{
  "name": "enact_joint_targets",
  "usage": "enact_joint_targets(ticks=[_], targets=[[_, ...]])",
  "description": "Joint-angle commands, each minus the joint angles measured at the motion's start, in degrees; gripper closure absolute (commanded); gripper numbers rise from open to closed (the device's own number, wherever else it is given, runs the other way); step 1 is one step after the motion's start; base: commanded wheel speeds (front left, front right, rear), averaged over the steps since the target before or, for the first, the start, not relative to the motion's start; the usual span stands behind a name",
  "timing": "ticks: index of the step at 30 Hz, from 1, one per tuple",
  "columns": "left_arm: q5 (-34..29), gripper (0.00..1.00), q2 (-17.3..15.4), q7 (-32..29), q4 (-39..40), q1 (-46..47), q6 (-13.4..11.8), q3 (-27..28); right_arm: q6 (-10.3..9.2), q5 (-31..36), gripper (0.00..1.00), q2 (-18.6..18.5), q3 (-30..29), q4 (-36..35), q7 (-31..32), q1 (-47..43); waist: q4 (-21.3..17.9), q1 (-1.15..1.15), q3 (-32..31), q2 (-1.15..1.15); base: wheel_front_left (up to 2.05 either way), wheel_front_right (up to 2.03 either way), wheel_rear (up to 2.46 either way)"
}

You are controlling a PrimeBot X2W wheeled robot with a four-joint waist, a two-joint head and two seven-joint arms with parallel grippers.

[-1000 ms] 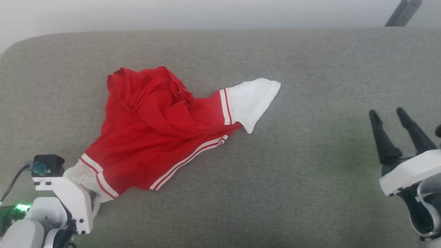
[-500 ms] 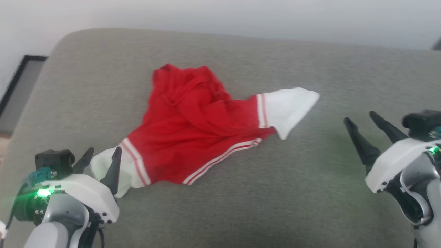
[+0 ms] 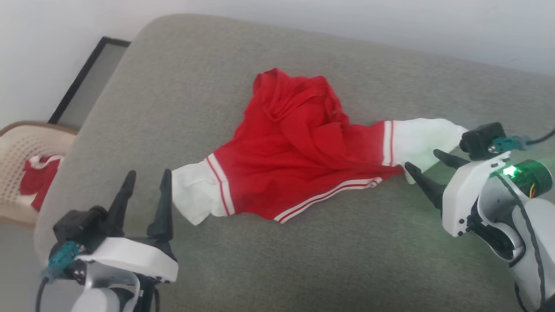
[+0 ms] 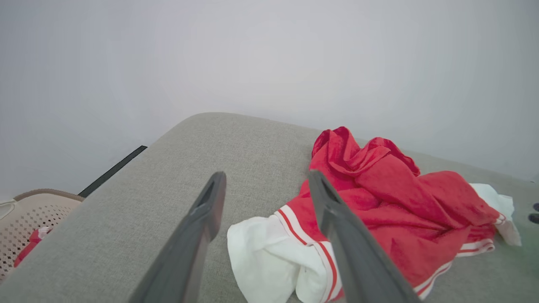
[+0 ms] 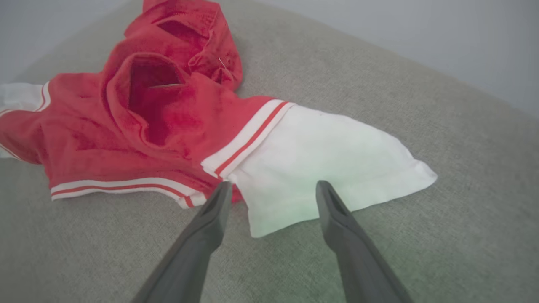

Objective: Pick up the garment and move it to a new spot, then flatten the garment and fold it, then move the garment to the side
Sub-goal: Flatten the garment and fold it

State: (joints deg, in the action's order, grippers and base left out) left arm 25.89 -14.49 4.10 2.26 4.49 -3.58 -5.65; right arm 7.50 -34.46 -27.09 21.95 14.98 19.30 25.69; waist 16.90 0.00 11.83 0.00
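Two empty hands, both wide open: left hand (image 3: 148,173) sits just beside one white sleeve, the crumpled shirt (image 3: 303,164) lies mid-bench (image 3: 303,260), right hand (image 3: 421,158) hovers at the other sleeve. Looks like the flattening step; next, the right hand needs to pinch its sleeve and pull outward.

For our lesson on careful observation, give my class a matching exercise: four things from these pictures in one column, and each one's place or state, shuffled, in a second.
1 garment
2 left gripper
3 right gripper
4 basket

A beside the cushion, red cloth inside
B open, at the sleeve farther from the basket
C crumpled on the grey cushion
D open, at the sleeve nearer the basket

Pairs: 1-C, 2-D, 3-B, 4-A
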Motion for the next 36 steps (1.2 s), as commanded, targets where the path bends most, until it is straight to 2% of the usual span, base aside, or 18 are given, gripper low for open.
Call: enact_joint_targets(ticks=[1,9,11,12,15,22,29,36], targets=[[0.8,0.00,0.7,1.6,-0.5,-0.8,0.5,-0.3,-0.02,-0.8,0.00,-0.7,1.2,0.9,1.2,1.4,1.5,0.00,0.9,0.00,0.00,0.00,0.00],[1.8,0.00,2.3,4.6,-2.2,-0.2,1.1,-0.4,-0.02,-2.3,0.00,-2.8,4.9,2.7,4.0,3.9,3.5,0.00,2.3,0.00,0.00,0.00,0.00],[2.0,0.00,2.7,5.2,-2.6,0.1,1.4,-0.7,-0.02,-1.7,0.83,-3.3,5.2,3.3,3.4,4.8,3.9,0.00,2.5,0.00,0.00,0.00,0.00],[2.1,0.00,2.7,5.4,-2.9,0.3,1.6,-0.8,-0.02,-1.7,1.00,-3.4,5.7,3.7,3.3,4.9,4.1,0.00,2.6,0.00,0.00,0.00,0.00],[2.3,0.00,2.8,6.3,-3.6,0.6,1.9,-0.8,-0.02,-1.8,1.00,-3.8,5.9,4.9,2.5,6.1,4.4,0.00,2.8,0.00,0.00,0.00,0.00],[2.9,0.00,2.3,7.8,-5.2,1.0,2.3,0.0,-0.05,-2.5,1.00,-4.8,1.9,6.9,2.0,7.9,3.7,0.00,2.4,0.00,0.00,0.00,0.00],[3.3,0.00,1.2,8.5,-5.5,0.5,2.7,1.0,-0.05,-3.4,1.00,-7.8,-3.2,6.4,4.4,6.2,1.6,0.00,1.3,0.00,0.00,0.00,0.00],[3.4,0.00,-0.4,8.5,-5.0,-0.7,2.2,2.2,-0.05,-4.0,1.00,-9.8,-8.3,2.3,8.9,2.5,-1.6,0.00,0.0,0.00,0.00,0.00,0.00]])
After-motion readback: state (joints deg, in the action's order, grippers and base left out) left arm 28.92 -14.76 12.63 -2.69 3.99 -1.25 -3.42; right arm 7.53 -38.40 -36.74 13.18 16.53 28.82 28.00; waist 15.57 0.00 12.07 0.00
